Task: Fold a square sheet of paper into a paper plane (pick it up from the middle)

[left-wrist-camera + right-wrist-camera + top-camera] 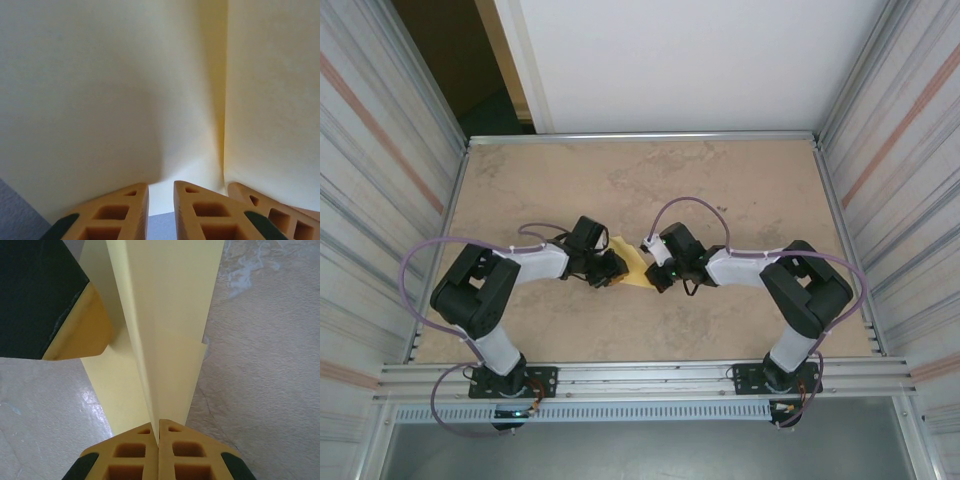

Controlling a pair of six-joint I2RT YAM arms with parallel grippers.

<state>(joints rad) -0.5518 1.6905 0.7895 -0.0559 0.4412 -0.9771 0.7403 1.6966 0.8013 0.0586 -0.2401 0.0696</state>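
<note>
Robotics laboratory test cell. You look down on a stone-patterned tabletop (740, 180) boxed in by a ribbed left wall panel (370, 170), a ribbed right wall panel (910, 150) and a plain white back board (690, 60). Note the slotted aluminium rail (650, 378) along the near edge, carrying the bolted bases of the left arm (495, 290) and the right arm (805, 290).

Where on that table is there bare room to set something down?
The far half of the beige stone-patterned table, up to the white back wall, is bare. Crowded spot: mid-table, where the left claw and right claw meet at the pale-yellow folded paper sheet.
</note>
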